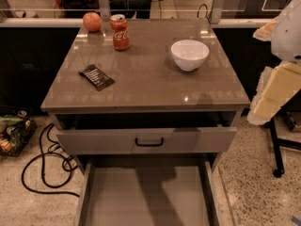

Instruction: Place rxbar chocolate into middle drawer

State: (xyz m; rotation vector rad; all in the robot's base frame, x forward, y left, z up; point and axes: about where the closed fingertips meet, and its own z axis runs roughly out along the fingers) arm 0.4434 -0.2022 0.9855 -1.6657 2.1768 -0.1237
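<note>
The rxbar chocolate [96,76], a flat black wrapper with white lettering, lies on the left part of the grey counter top [150,86]. The middle drawer [117,201] is pulled out below, at the bottom of the view, with a bare grey floor. Only a white and cream part of my arm [280,86] and gripper shows at the right edge, beside the counter and well right of the bar. My gripper is partly in view.
A red soda can [120,32] and an orange fruit [92,21] stand at the back left. A white bowl [189,54] sits at the right. The drawer with a black handle [149,141] is slightly open above the middle drawer. Black cables [42,166] lie on the floor at left.
</note>
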